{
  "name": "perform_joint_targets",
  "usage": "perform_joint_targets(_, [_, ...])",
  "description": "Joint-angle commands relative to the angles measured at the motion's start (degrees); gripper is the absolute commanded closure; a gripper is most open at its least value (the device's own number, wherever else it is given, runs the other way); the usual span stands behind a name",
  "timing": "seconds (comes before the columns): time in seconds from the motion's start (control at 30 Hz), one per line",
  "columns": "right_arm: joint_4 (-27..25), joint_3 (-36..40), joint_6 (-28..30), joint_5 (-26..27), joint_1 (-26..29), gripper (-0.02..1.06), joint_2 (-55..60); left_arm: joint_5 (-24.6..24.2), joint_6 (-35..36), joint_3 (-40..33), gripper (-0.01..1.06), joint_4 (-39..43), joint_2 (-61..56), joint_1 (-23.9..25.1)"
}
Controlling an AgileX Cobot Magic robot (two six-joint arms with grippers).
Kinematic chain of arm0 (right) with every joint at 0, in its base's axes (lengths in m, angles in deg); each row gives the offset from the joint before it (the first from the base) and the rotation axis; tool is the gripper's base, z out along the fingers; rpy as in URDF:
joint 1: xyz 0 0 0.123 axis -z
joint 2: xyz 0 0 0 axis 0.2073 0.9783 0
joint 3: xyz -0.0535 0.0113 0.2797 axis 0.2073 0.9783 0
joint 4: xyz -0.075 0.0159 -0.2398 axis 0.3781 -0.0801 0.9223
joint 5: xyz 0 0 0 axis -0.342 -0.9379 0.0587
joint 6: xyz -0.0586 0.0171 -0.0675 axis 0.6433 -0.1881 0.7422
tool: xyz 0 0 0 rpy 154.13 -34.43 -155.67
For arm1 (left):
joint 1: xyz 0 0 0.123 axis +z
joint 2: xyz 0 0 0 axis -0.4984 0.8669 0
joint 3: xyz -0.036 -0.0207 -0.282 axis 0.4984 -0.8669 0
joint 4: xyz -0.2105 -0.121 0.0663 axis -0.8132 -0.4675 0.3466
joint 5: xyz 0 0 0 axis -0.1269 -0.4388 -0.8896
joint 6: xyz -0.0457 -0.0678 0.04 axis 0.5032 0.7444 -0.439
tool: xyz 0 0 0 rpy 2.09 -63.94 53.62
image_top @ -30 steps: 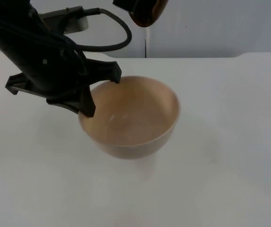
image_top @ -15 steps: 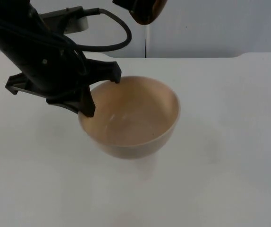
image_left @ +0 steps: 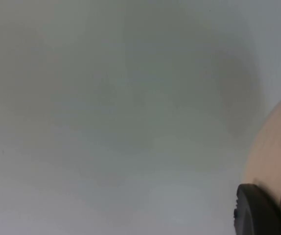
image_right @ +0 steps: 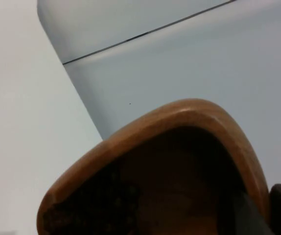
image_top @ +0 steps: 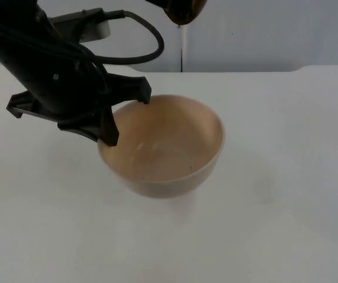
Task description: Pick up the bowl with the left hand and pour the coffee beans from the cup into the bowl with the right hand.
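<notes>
A beige bowl (image_top: 169, 147) hangs above the white table (image_top: 287, 177), and its shadow lies beneath it. My left gripper (image_top: 126, 117) is shut on the bowl's left rim; the bowl's outer wall (image_left: 275, 156) is beside a black fingertip (image_left: 258, 210) in the left wrist view. The bowl's inside looks bare apart from one small dark speck. A brown cup (image_top: 184, 10) is high behind the bowl, at the picture's upper edge. My right gripper (image_right: 265, 210) is shut on its rim. The cup (image_right: 179, 117) is tilted, with dark coffee beans (image_right: 96, 205) inside.
The grey partition wall (image_top: 275, 35) rises behind the table's far edge, with a vertical seam (image_top: 182, 53) below the cup. The left arm (image_top: 33, 53) reaches in over the table's left side.
The cup has risen slightly toward the picture's upper edge. The bowl and the left arm have stayed still.
</notes>
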Motion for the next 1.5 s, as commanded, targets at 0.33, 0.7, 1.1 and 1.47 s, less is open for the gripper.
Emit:
perform_joint_targets(0.33, [4.43,0.03,-1.66,-0.26,-0.42,1.04,2.54,1.09,0.44,-0.15,1.05,-1.16,-0.65,0.07])
perform_joint_targets(0.7, [4.21,0.03,-1.66,-0.26,-0.42,1.04,2.52,1.39,0.44,-0.15,1.05,-1.35,-0.65,0.07])
perform_joint_targets(1.1, [8.51,0.03,-3.39,-0.26,-2.44,1.04,2.52,1.38,0.44,-0.15,1.05,-1.90,-0.65,0.07])
perform_joint_targets(1.47, [8.51,0.03,-3.39,-0.26,-2.76,1.04,2.52,1.26,0.44,-0.15,1.05,-2.16,-0.65,0.07])
